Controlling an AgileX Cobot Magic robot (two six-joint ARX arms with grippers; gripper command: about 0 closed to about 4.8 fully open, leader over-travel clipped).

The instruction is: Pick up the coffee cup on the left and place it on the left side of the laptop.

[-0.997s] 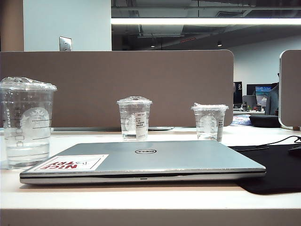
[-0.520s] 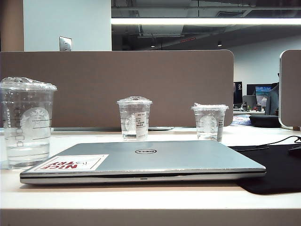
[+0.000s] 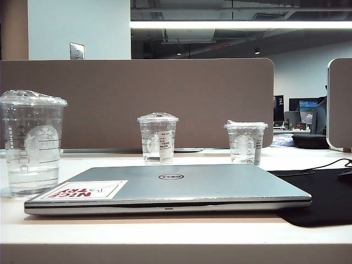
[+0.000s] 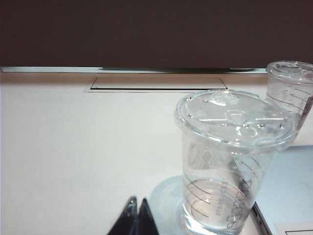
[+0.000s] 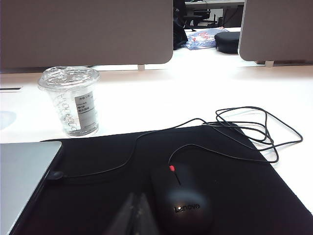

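The coffee cup point(image 3: 33, 146), tall and clear with a domed lid and some water in the bottom, stands on the white table just left of the laptop's front left corner. The closed silver laptop point(image 3: 170, 187) lies flat in the middle, its red-lettered sticker nearest the cup. No gripper shows in the exterior view. In the left wrist view my left gripper point(image 4: 138, 201) is shut and empty, well above the table and short of the coffee cup point(image 4: 230, 161). In its own wrist view, my right gripper point(image 5: 137, 198) is shut and empty above the black mouse pad point(image 5: 234, 196).
A shorter labelled cup point(image 3: 158, 137) and the shortest cup point(image 3: 245, 142) stand behind the laptop, before a brown partition point(image 3: 137, 93). A black mouse point(image 5: 183, 198) with a looped cable point(image 5: 244, 127) lies on the pad right of the laptop. A recessed panel point(image 4: 156, 83) sits at the table's back.
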